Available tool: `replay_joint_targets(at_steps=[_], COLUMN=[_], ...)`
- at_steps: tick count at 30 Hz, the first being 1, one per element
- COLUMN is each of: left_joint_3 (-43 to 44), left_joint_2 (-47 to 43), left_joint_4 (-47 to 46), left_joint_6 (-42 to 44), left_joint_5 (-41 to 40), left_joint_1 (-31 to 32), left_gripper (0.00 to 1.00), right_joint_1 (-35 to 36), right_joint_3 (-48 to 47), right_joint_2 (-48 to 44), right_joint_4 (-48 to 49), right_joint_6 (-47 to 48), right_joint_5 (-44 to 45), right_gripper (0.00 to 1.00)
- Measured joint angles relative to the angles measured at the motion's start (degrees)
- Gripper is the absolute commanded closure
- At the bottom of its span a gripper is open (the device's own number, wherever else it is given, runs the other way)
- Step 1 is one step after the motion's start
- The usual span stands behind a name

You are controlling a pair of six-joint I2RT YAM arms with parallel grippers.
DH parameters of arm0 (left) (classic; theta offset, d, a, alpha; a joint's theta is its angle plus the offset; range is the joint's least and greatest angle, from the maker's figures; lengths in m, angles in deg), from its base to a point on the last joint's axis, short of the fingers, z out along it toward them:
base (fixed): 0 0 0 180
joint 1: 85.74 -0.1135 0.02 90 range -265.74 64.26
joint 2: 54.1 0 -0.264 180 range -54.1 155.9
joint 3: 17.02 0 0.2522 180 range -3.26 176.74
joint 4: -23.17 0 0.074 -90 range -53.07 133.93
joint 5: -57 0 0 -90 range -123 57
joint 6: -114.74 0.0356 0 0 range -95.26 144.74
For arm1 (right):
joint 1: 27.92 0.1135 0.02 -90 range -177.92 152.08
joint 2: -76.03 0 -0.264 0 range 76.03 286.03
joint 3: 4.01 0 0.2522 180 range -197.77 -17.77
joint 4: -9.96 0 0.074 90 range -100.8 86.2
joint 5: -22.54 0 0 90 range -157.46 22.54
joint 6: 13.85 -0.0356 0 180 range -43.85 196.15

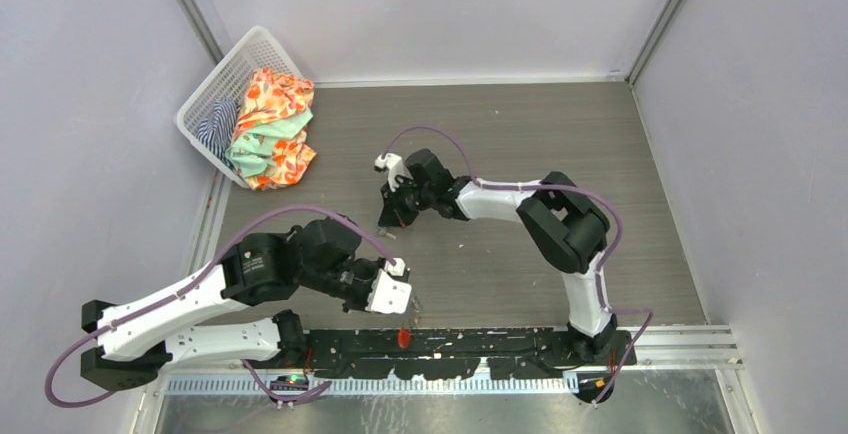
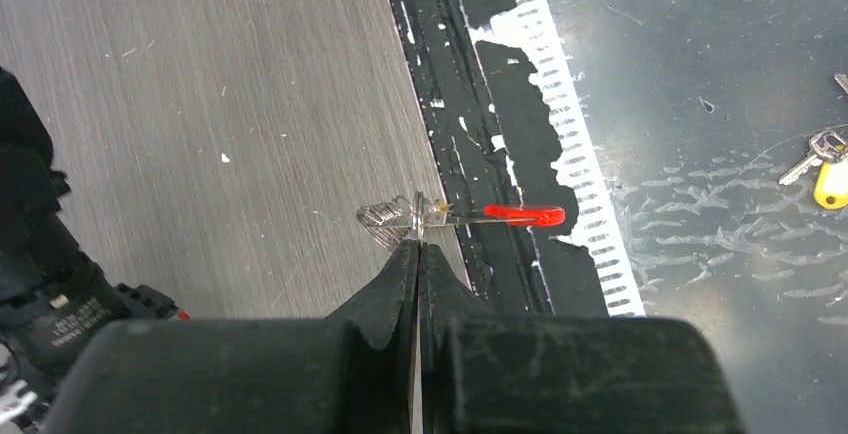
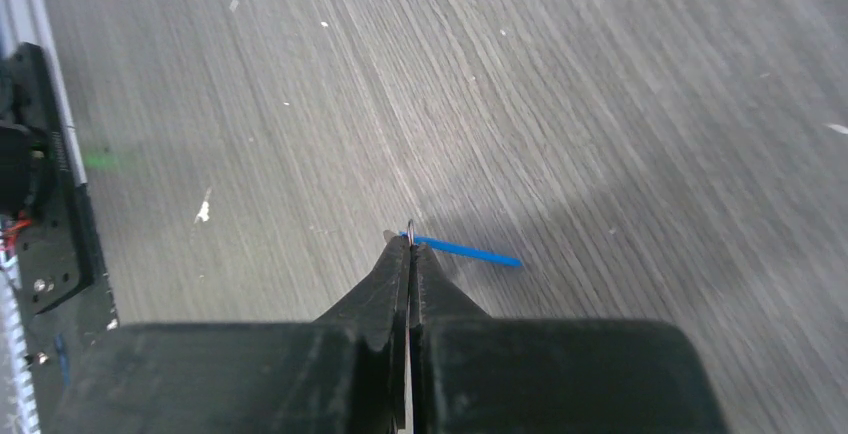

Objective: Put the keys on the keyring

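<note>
My left gripper [image 2: 418, 242] is shut on the keyring [image 2: 418, 216]. The grey metal ring sticks out between its fingertips, a chain coil [image 2: 385, 220] lies to the left, and the flat red oval tag [image 2: 525, 215] points right, edge-on. In the top view the left gripper [image 1: 410, 300] is near the table's front edge, with the red tag [image 1: 403, 336] hanging below it. My right gripper [image 3: 409, 242] is shut on the small ring of the blue-headed key [image 3: 468, 251], just above the table. The yellow-headed key [image 2: 831, 183] lies on the shiny metal surface past the table's edge.
A white basket [image 1: 205, 94] with crumpled clothes [image 1: 270, 124] stands at the back left corner. A black strip [image 1: 470, 346] and a slotted white rail [image 2: 585, 164] run along the near edge. Walls close in on the left, back and right.
</note>
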Motion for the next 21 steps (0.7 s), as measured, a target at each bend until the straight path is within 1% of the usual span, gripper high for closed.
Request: replay_joint_targets(at_steps=[5,10,12,13,16,19,21], left_joint_3=[0.0,0.0,0.0,0.02,0.24,1.51,2.36], left_joint_2=[-0.39,-0.63,-0.63,-0.63,-0.52,0.55,1.53], left_joint_4=[0.0,0.02,0.02,0.02,0.04,-0.02,-0.2], left_joint_6=[-0.17,-0.22,-0.22,-0.2,-0.2,-0.31,-0.57], left_joint_5=[0.24,0.94,1.42,1.73,2.6,3.85,4.66], left_joint_1=[-0.37,-0.61,-0.68,-0.74,-0.76,-1.03,-1.14], left_gripper=[1.0,1.0,1.0,1.0,1.0,1.0,1.0], right_joint_1=[-2.08,-3.15,-2.91,-2.73,-2.25,-1.95,-1.86], right_joint_3=[4.98,13.84,16.76,18.25,19.21,19.21,19.19], right_joint_2=[-9.44,-28.24,-36.41,-41.9,-53.09,-61.81,-65.53], right_joint_4=[-0.02,-2.49,-4.7,-6.95,-12.9,-18.75,-22.29], right_joint_6=[1.97,8.22,10.99,12.83,16.48,18.75,19.47], right_joint_5=[-1.7,-1.4,-1.42,-1.49,-1.84,-2.86,-3.87], right_gripper=[0.99,0.99,0.99,0.99,0.99,0.99,0.99])
